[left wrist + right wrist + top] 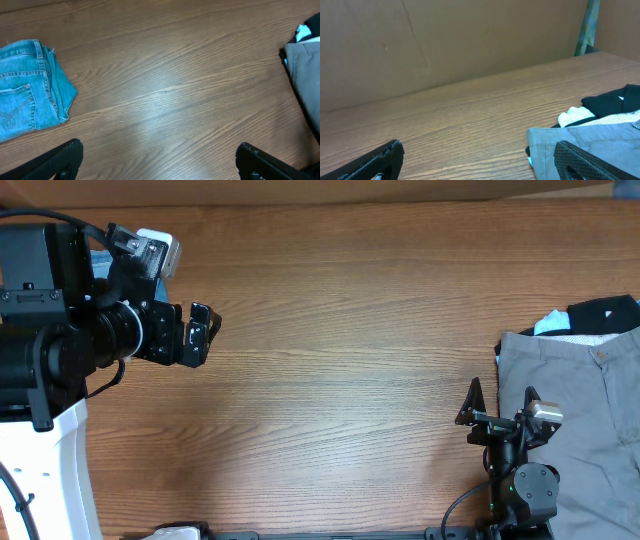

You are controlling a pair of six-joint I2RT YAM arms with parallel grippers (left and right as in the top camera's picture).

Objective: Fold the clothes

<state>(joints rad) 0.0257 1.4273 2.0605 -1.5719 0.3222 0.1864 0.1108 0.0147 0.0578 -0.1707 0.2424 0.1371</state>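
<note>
The light-blue denim jeans [27,92] lie folded in a compact bundle on the wooden table, at the left of the left wrist view, with a stitched pocket showing. In the overhead view they are almost wholly hidden behind my left arm; only a blue sliver [99,260] shows. My left gripper [200,335] [160,162] is open and empty, above bare table to the right of the jeans. My right gripper [500,402] [480,160] is open and empty at the front right, its right finger above a pile of other clothes.
A pile of other clothes lies at the table's right edge: grey trousers [570,410] [580,137] [305,65] on top, with a black garment [605,315] [612,102] and a bit of white cloth [575,116] under them. A cardboard wall [450,40] stands behind the table.
</note>
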